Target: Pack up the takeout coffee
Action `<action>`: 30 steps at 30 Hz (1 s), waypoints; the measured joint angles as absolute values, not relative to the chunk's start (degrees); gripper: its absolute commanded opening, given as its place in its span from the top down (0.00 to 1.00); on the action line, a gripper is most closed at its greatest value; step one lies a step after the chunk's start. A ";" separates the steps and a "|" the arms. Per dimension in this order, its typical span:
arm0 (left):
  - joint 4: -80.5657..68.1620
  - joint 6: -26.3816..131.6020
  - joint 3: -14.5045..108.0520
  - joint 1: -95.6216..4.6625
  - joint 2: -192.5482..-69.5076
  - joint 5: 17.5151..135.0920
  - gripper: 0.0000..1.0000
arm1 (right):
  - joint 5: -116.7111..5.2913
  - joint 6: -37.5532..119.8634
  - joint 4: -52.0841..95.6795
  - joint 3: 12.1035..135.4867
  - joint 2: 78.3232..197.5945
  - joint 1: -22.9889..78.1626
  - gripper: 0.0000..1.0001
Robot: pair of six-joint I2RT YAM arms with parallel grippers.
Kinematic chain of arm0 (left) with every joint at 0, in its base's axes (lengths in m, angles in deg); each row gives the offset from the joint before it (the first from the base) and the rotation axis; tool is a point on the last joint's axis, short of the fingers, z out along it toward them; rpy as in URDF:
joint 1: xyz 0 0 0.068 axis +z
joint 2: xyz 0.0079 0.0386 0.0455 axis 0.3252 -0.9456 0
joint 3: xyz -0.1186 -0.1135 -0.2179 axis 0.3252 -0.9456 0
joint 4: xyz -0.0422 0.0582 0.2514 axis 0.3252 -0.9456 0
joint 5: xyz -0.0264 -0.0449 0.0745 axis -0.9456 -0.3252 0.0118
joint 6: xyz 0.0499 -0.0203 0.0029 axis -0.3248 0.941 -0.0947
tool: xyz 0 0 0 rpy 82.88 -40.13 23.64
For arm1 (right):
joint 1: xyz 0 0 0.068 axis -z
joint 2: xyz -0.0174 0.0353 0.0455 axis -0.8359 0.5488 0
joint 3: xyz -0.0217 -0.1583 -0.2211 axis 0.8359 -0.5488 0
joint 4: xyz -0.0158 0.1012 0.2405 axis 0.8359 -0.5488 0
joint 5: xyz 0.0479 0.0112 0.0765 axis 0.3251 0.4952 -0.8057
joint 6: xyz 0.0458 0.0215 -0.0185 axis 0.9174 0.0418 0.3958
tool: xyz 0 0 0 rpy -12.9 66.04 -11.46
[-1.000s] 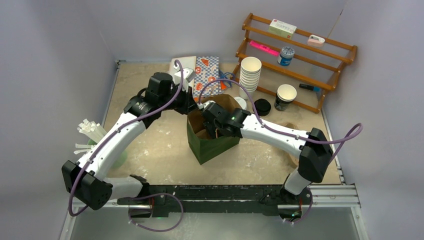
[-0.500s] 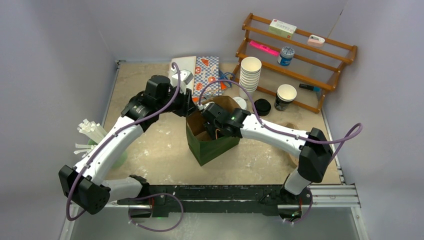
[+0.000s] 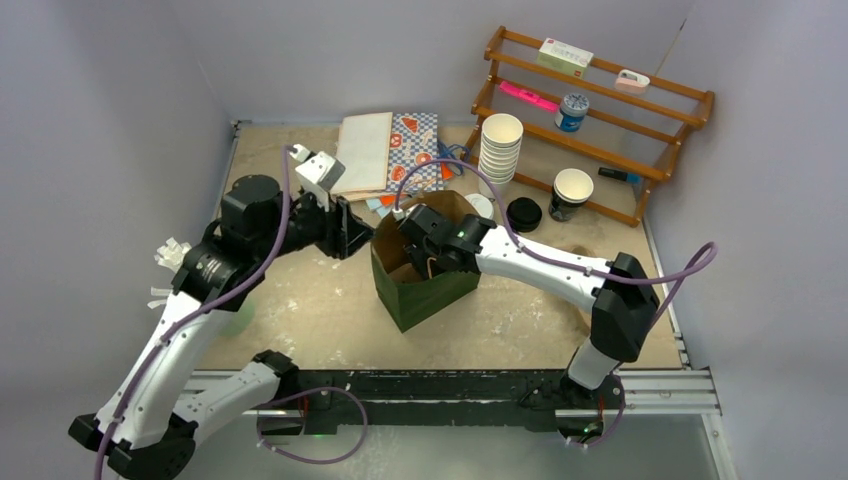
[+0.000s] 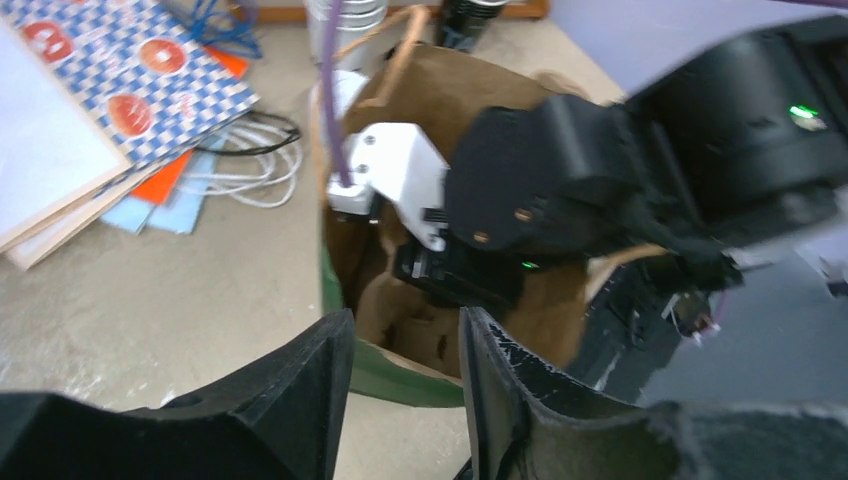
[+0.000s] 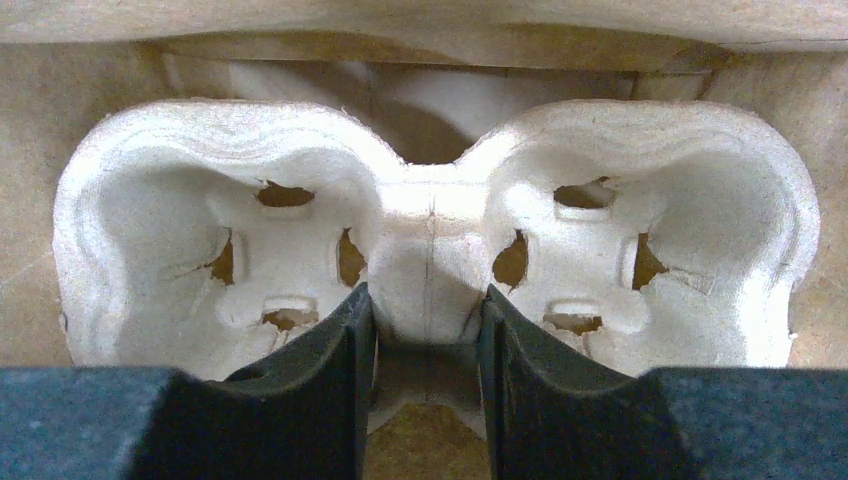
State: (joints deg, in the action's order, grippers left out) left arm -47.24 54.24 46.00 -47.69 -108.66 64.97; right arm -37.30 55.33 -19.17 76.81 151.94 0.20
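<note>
Two steps look unfinished: the pulp cup carrier [image 5: 430, 260] sits low in the green paper bag [image 3: 425, 290], its middle bridge pinched by the right gripper [image 5: 425, 400], but the takeout coffee [image 3: 571, 195] stands by the wooden rack [image 3: 706, 103], well apart from the bag; it must yet be fetched and lowered in; the left gripper [image 4: 405, 380] hovers beside the bag, jaws parted on nothing; the tabletop [image 3: 320, 300] is a sandy, dusty board, boxed by plain pale walls.

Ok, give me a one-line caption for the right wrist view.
Right arm's jaws pinch the middle ridge of an empty two-cup carrier inside the brown paper bag.
</note>
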 measured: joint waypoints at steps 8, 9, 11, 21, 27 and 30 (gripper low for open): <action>-40.16 51.75 38.81 -47.71 -103.61 50.39 0.56 | -37.33 55.36 -19.98 77.97 152.58 0.20 0.83; -38.87 51.82 38.13 -47.93 -103.76 49.19 0.56 | -37.30 55.38 -20.09 78.06 152.64 0.20 0.83; -36.45 51.88 37.13 -48.61 -104.66 47.44 0.54 | -37.33 55.38 -20.44 78.45 152.99 0.20 0.83; -32.82 50.13 34.50 -58.57 -109.86 52.12 0.56 | -37.30 55.38 -20.65 78.74 153.28 0.20 0.83; -31.88 49.35 34.48 -65.87 -111.65 56.86 0.61 | -37.30 55.38 -20.65 78.74 153.28 0.20 0.84; -30.81 49.35 34.48 -67.64 -112.33 58.43 0.63 | -37.33 55.38 -20.65 78.74 153.28 0.20 0.84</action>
State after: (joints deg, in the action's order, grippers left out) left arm -30.81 49.35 34.48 -67.64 -112.33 58.43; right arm -37.33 55.38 -20.65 78.74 153.28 0.20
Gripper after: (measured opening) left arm 0.390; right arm 0.407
